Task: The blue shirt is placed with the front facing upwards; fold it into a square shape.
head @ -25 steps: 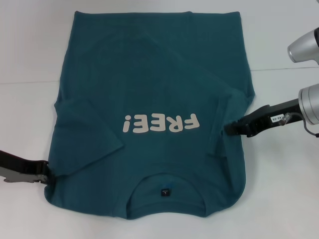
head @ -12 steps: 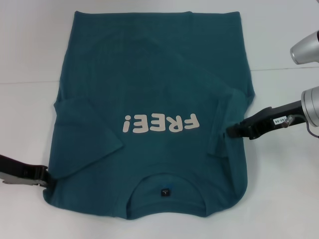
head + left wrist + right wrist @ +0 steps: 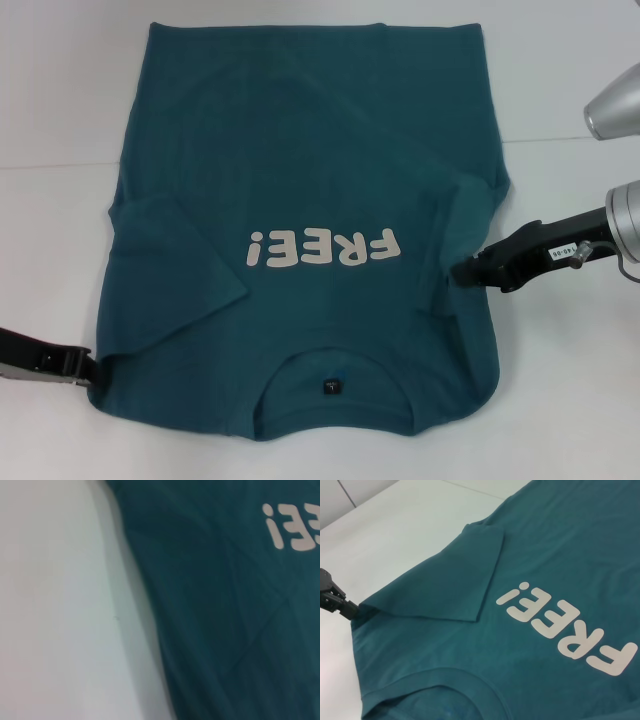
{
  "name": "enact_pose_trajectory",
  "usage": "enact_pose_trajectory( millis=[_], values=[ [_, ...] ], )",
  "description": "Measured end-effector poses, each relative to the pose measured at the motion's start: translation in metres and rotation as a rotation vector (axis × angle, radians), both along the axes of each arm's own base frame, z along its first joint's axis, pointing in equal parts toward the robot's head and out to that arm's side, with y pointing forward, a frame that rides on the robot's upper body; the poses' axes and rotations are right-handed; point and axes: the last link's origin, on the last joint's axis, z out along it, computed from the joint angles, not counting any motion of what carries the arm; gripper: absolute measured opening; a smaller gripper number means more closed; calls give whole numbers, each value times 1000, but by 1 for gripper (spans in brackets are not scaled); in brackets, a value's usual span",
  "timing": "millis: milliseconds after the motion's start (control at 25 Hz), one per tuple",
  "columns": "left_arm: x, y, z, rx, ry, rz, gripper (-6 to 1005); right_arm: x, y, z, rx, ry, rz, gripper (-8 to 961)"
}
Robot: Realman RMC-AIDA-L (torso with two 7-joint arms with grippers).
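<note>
The blue shirt (image 3: 300, 170) lies flat on the white table (image 3: 560, 400), collar and dark neck tag (image 3: 331, 384) nearest me, with the white "FREE!" lettering (image 3: 325, 247) facing up. Both short sleeves are folded inward over the chest. My left gripper (image 3: 88, 368) is at the shirt's near-left shoulder corner. In the right wrist view the left gripper (image 3: 347, 609) is shut on that corner, and the cloth (image 3: 545, 555) is drawn to a point. My right gripper (image 3: 462, 271) touches the shirt's right edge by the folded sleeve. The left wrist view shows only shirt fabric (image 3: 225, 605) and table.
White tabletop (image 3: 50, 120) surrounds the shirt on all sides, with a faint seam line (image 3: 570, 139) running across it at the back. The right arm's silver joints (image 3: 615, 105) hang over the right edge.
The left gripper has slid a little toward me at the shirt's shoulder corner. The right gripper has shifted slightly nearer along the right edge. The shirt has barely moved.
</note>
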Motion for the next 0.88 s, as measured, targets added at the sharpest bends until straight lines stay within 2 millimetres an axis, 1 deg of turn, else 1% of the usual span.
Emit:
enact_pose_trajectory(
  millis=[320,520,640,880],
  values=[
    [0,1,2,12,4,-5,40,1,-2,-1,2,3,-1,15],
    [2,4,10,47,13,-4,40,2,-2,-2,1,3,-5,15],
    [5,7,19,80,20,-9,41,2,-2,-2,3,2,-6,14],
    [9,12,24,109,28,-10,44,3,-2,-2,3,3,-8,14]
  ],
)
